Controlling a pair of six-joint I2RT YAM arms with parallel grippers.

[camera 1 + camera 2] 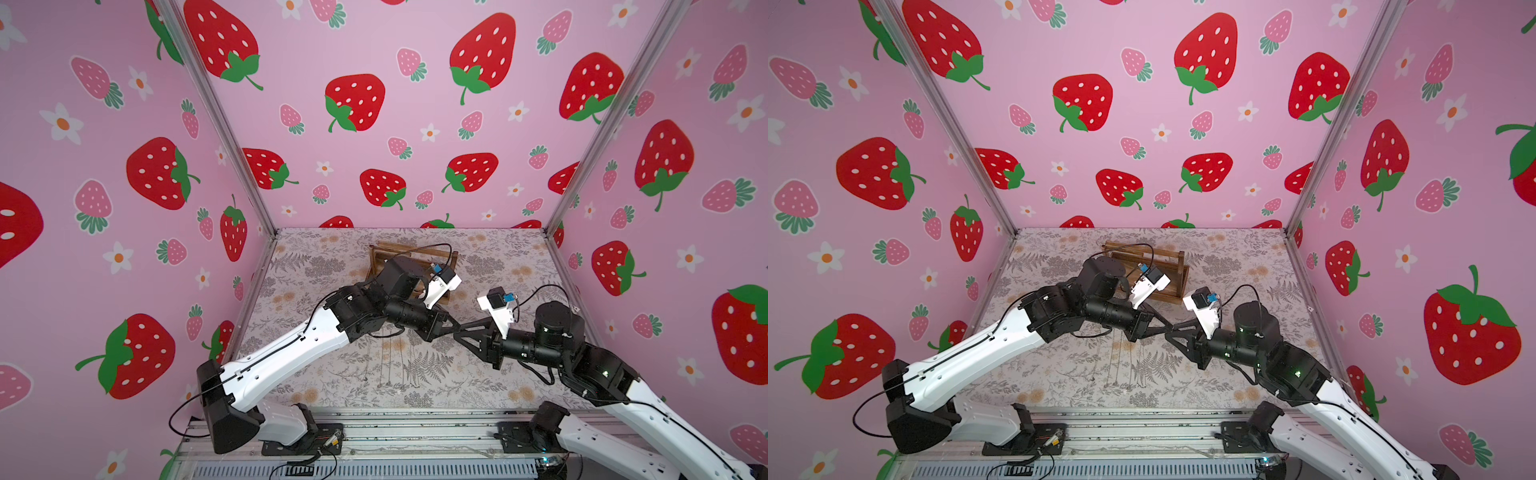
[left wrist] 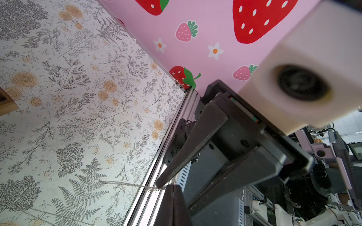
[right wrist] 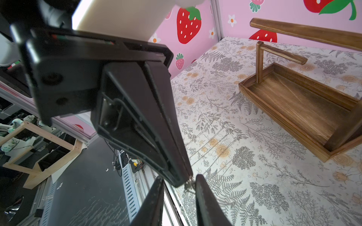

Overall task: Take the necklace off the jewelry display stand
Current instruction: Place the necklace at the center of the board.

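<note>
The brown wooden jewelry display stand (image 1: 377, 258) (image 1: 1169, 272) stands at the back of the mat. In the right wrist view the stand (image 3: 293, 101) shows bare bars and an empty tray. My left gripper (image 2: 173, 185) is shut on the thin silver necklace (image 2: 127, 184), whose chain runs down from its tip towards the mat. Both grippers meet tip to tip above the mat's middle in both top views. My right gripper (image 3: 179, 178) is open, its fingers either side of the left gripper's tip, with a bit of necklace (image 3: 189, 185) between them.
Pink strawberry walls (image 1: 374, 124) close in the floral mat (image 1: 374, 374) on three sides. A metal rail (image 1: 395, 432) with both arm bases runs along the front edge. The left arm's wrist hangs partly over the stand.
</note>
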